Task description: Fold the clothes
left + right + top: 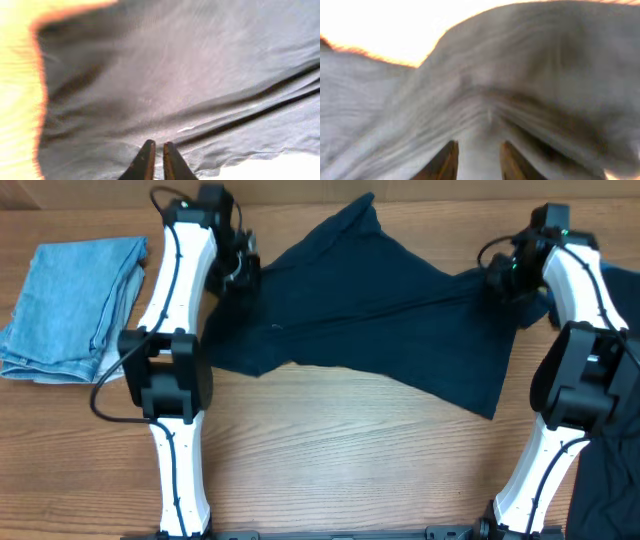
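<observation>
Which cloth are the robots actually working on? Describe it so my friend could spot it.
On the wooden table, look to the middle. The dark navy garment lies spread wide and rumpled there; the light blue denim garment at the left edge is paler and folded.

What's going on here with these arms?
A robot is folding clothes: a dark navy garment lies rumpled, not yet folded, on the wooden table. The left end effector is at its left edge, jaws nearly together. The right end effector is at its right edge, jaws apart with cloth beneath them. A folded light blue denim piece lies far left.
</observation>
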`<state>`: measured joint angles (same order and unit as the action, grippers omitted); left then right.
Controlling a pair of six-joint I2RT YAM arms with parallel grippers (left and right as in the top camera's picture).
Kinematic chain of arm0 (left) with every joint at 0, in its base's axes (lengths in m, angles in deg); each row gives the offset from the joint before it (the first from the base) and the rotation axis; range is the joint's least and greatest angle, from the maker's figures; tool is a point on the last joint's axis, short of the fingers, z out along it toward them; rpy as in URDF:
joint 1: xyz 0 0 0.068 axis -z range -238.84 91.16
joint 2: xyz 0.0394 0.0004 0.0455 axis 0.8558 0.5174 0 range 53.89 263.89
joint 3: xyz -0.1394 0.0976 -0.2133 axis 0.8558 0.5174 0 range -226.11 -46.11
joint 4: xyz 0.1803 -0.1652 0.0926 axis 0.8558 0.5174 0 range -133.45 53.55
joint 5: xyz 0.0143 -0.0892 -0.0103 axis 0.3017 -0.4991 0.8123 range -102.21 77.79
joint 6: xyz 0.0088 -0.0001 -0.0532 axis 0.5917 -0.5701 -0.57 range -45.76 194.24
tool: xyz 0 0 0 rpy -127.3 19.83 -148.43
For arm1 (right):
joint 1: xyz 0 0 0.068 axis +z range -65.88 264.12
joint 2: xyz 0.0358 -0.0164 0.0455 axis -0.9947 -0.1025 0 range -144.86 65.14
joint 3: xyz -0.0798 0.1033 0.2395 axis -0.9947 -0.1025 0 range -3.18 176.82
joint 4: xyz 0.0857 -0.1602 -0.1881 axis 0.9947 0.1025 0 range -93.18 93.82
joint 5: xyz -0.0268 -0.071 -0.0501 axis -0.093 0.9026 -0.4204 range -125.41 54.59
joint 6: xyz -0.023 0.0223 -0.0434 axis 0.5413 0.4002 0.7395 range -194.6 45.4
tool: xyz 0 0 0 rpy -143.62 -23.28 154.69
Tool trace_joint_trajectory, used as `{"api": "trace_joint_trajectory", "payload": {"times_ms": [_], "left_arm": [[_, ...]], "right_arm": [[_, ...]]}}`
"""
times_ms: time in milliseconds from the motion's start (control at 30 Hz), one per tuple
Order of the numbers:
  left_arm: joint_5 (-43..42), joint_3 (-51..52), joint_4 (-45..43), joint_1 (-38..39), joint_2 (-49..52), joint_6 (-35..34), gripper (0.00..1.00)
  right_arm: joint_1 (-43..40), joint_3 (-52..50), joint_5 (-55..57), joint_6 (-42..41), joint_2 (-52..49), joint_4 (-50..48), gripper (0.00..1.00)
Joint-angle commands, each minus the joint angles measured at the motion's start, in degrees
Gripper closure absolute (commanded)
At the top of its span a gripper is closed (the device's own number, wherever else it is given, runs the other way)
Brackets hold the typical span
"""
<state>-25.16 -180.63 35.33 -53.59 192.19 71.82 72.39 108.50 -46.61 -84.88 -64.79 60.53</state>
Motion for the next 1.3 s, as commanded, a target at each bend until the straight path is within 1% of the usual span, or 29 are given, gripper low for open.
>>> {"api": "trace_joint_trajectory", "payload": {"times_ms": [0,33,100,167,233,300,400,467,533,633,700,800,900,1033,1133,1167,1267], "left_arm": [[1.99,-2.25,0.76,0.72,-2.27,4.04,0.9],[1.97,-1.84,0.48,0.74,-2.23,5.11,0.94],[1.99,-1.57,-0.02,0.74,-2.12,5.51,0.96],[3.26,-1.53,-0.74,0.74,-1.66,5.68,0.94],[4.35,-1.33,-1.2,0.74,-0.76,5.66,0.92],[4.37,-1.07,-1.51,0.74,0.72,5.68,0.93],[4.37,-0.68,-2.19,0.74,1.57,5.68,0.93],[4.39,-0.68,-2.8,0.74,1.68,5.73,0.93],[4.37,-0.68,-2.97,0.72,1.68,6.1,0.92],[4.42,-0.68,-3.43,0.72,1.68,6.32,0.92],[4.59,-0.68,-3.65,0.72,1.68,6.32,0.91],[4.59,-0.68,-3.98,0.72,1.68,6.34,0.91],[4.59,-0.68,-4.15,0.72,1.68,6.36,0.91],[4.61,-0.68,-4.07,0.72,1.68,6.73,0.91],[4.52,-0.68,-3.78,0.72,1.68,6.71,0.92],[4.33,-0.68,-2.75,0.74,1.68,6.71,0.96],[4.07,-0.39,1.22,1.14,1.7,6.67,0.96]], "right_arm": [[0.9,2.36,-2.01,0.24,2.89,9.55,0.96],[1.27,2.34,-1.99,0.24,2.89,12.87,0.96],[2.01,2.29,-2.03,0.02,2.89,16.39,0.96],[3.76,1.81,-4.04,-0.15,2.89,19.98,0.96],[7.02,-0.2,-4.09,-0.15,2.89,20.52,0.96],[11.67,-3.41,-2.12,-0.17,2.89,18.56,0.96],[16.37,-6.86,2.29,-0.24,2.86,13.66,0.96],[18.49,-10.84,3.48,-0.15,2.84,6.01,0.96],[18.86,-14.6,3.43,0.42,2.84,-0.66,0.96],[18.86,-17.81,3.41,4.02,2.84,-3.91,0.96],[18.86,-21.18,3.45,4.15,2.84,-3.17,0.96],[18.86,-27.91,3.43,1.05,2.84,1.57,0.96],[18.86,-34.73,3.21,-0.48,2.86,4.24,0.96],[18.86,-37.11,3.26,-0.63,2.97,7.82,0.96],[18.86,-37.09,3.43,-0.63,2.99,6.67,0.96],[18.86,-37.07,3.34,-0.61,3.08,6.43,0.96],[18.86,-36.44,1.07,0.59,5.92,5.16,0.96]]}}
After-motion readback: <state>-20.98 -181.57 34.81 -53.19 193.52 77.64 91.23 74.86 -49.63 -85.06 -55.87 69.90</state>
